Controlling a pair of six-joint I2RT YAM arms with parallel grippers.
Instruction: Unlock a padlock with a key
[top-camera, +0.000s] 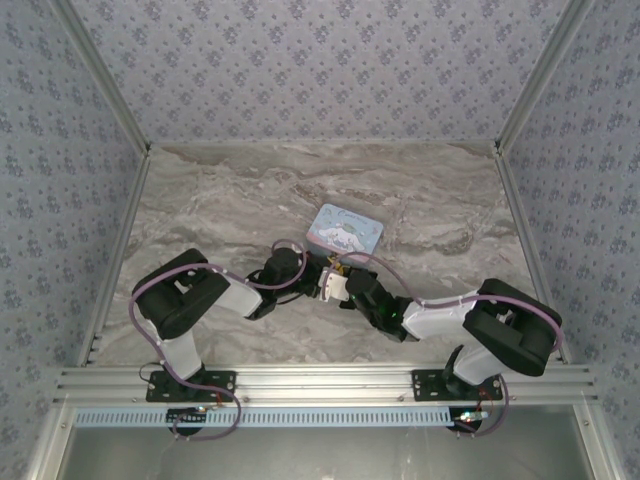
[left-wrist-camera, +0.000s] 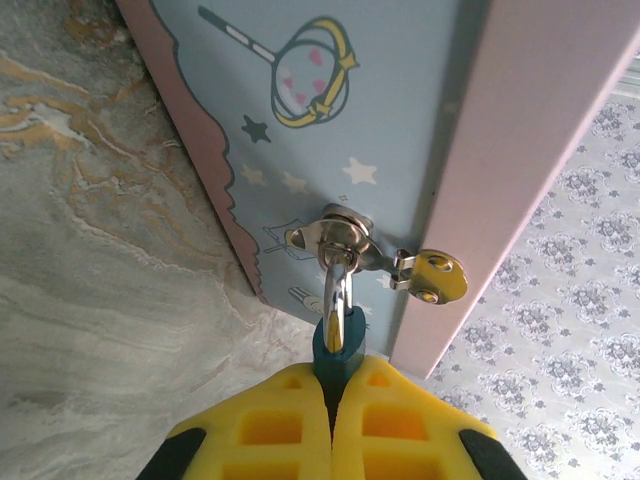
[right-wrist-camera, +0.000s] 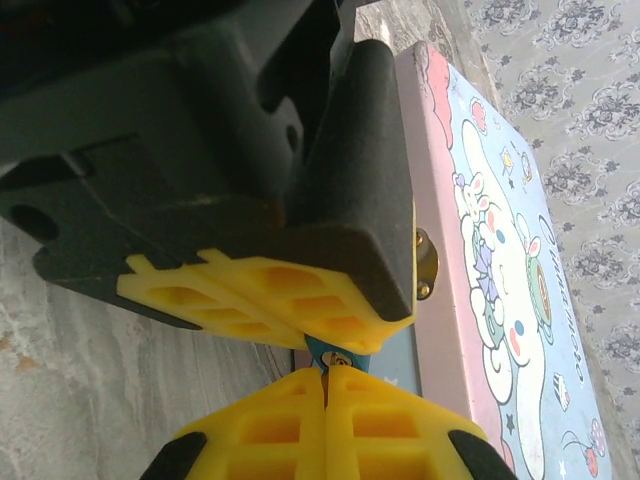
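Padlock (left-wrist-camera: 337, 345) — shackle (left-wrist-camera: 336, 285) through tin hasp (left-wrist-camera: 345, 232)

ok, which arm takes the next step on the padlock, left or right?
Right, probably. The left claw is shut on the small teal padlock body, steadying it on the silver clasp of the light-blue cartoon tin; the right claw's closed tips sit at its free end.

left jaws, yellow, clamped on teal padlock (left-wrist-camera: 337, 345); silvery shackle looped through hasp (left-wrist-camera: 340, 232) of light-blue tin (left-wrist-camera: 380, 110); brass tab (left-wrist-camera: 438, 277) beside; marbled counter (left-wrist-camera: 100, 280) beneath.
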